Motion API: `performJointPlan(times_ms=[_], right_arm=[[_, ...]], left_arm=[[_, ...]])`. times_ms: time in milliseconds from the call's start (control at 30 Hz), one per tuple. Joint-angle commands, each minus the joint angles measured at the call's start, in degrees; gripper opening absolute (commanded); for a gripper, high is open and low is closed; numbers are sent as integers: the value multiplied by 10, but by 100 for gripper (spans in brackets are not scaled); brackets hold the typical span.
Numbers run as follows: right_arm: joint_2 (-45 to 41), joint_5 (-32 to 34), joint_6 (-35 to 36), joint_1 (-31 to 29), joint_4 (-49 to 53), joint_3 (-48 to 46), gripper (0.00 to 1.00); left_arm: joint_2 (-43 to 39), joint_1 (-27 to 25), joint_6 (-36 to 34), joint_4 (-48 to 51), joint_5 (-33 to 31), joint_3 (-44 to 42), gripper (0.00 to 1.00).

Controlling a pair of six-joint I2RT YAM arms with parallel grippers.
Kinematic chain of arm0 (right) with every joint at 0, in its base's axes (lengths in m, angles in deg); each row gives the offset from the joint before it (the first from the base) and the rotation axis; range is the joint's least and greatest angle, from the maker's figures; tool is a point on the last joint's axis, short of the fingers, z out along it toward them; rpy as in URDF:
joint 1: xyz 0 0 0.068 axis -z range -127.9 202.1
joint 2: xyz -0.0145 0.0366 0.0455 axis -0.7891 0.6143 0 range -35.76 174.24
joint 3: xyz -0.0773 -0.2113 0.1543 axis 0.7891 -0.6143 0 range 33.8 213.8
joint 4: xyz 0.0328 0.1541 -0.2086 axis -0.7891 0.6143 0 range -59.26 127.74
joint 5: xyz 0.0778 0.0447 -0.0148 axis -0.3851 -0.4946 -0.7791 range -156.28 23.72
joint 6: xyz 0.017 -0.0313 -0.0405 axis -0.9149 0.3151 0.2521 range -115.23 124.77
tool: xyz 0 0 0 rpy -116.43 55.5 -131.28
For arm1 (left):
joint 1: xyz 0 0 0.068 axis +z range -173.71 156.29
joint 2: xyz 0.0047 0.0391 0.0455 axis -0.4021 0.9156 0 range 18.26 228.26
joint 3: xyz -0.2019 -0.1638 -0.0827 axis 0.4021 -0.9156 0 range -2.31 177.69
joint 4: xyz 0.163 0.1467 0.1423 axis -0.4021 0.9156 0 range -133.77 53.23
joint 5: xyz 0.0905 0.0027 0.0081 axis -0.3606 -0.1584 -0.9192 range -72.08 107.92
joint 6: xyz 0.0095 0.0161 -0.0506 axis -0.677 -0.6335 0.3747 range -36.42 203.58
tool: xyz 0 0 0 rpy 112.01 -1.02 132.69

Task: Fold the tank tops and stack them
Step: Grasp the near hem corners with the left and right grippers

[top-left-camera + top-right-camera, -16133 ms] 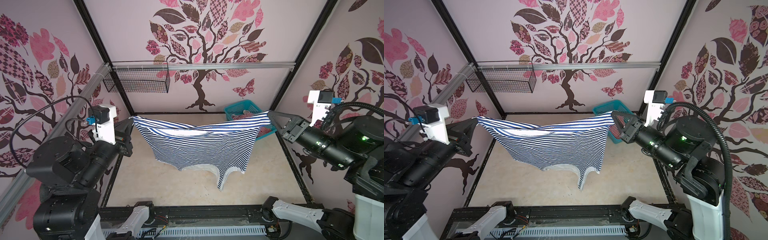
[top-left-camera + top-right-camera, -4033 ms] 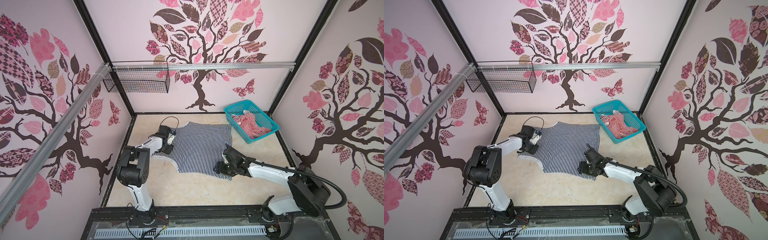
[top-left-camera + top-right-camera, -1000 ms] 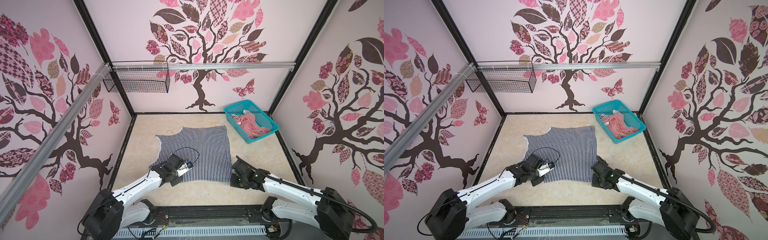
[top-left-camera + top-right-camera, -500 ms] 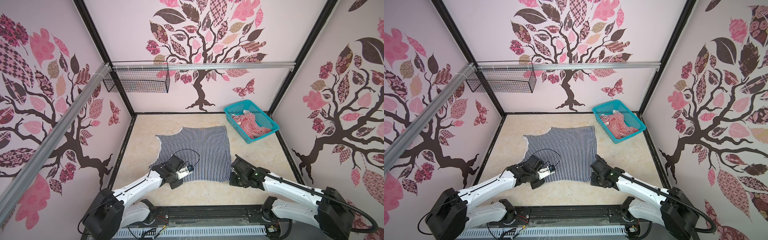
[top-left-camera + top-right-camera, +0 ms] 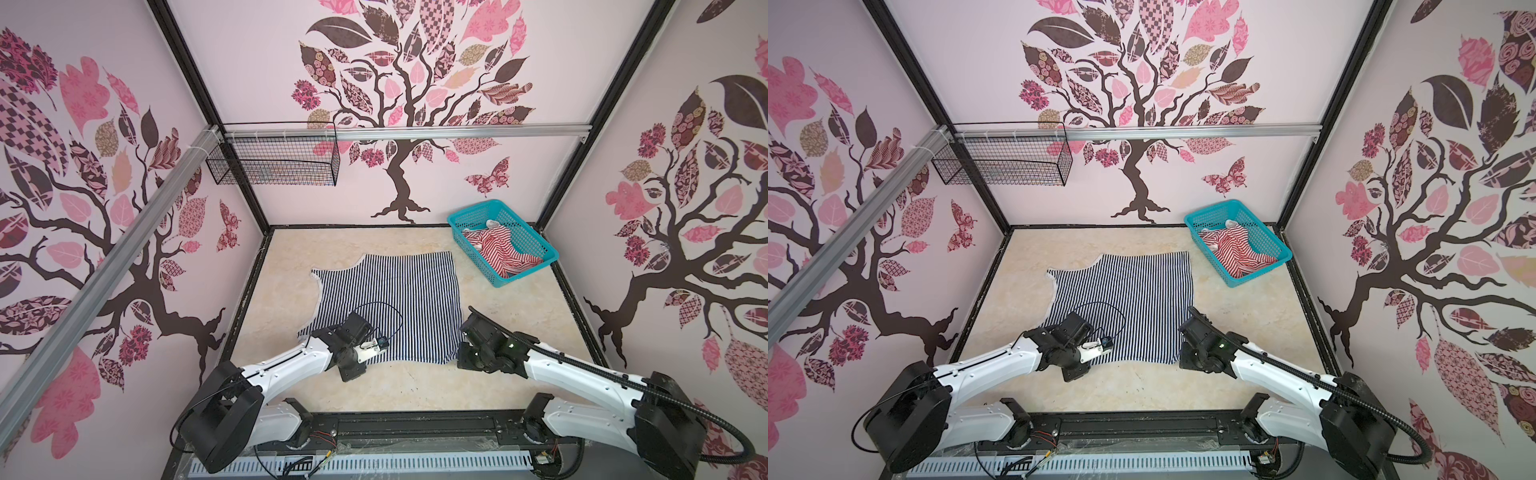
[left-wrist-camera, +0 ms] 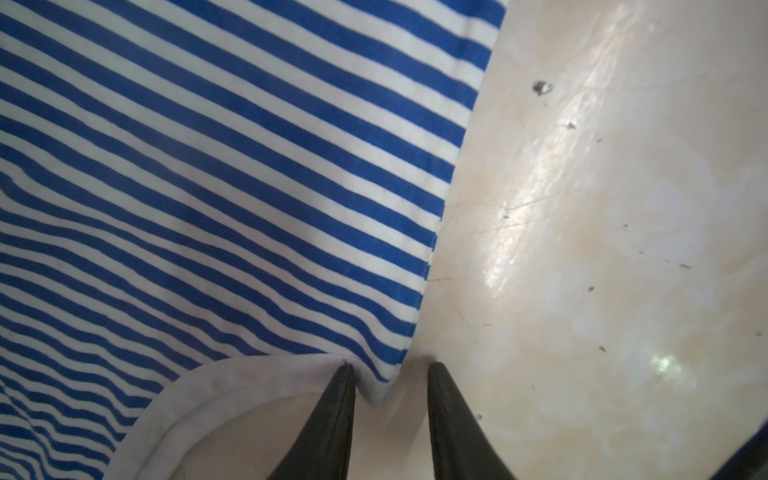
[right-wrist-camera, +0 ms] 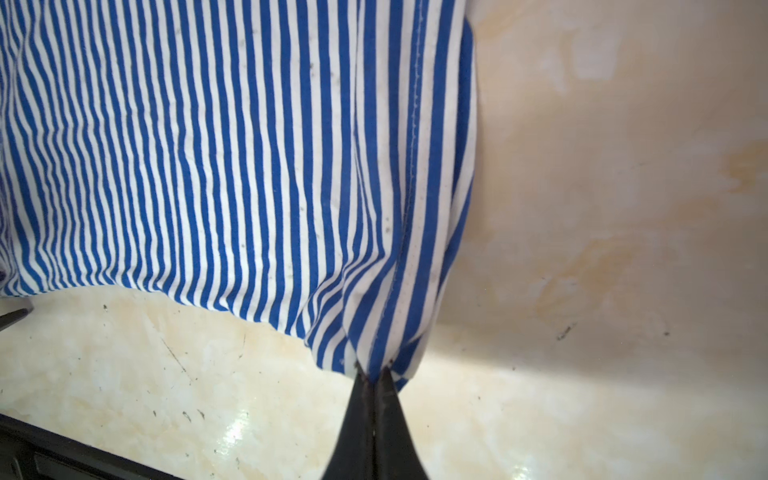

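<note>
- navy-and-white tank top (image 5: 390, 303) lies flat mid table (image 5: 511, 307); soft knit, thin stripes, white edging on the curved cut-outs.
- red-and-white tank top (image 5: 498, 249) is crumpled in the teal mesh basket (image 5: 525, 235) in the far right corner, well apart.
- black wire basket (image 5: 274, 162) hangs on the far left rail, above the table.
- left gripper (image 6: 388, 368): jaws apart, edged near-left corner lies between the tips, not pinched.
- right gripper (image 7: 374, 372): jaws together, clamped on the near-right seam corner, cloth bunched there.
- table is glossy, beige and scuffed.
</note>
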Motion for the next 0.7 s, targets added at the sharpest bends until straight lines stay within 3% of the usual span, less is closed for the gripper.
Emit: performJointPlan(times_ms=[0, 100, 333, 667], right_arm=[[5, 1, 7, -1, 14, 18, 0], [5, 1, 9, -1, 21, 23, 0], [-7, -2, 18, -1, 44, 30, 0], [-45, -27, 10, -1, 64, -1, 0]], left_arm=[[10, -3, -3, -12, -7, 3, 33], [14, -3, -2, -13, -8, 7, 28], [4, -3, -6, 13, 0, 18, 8], [-33, -4, -2, 59, 23, 28, 2]])
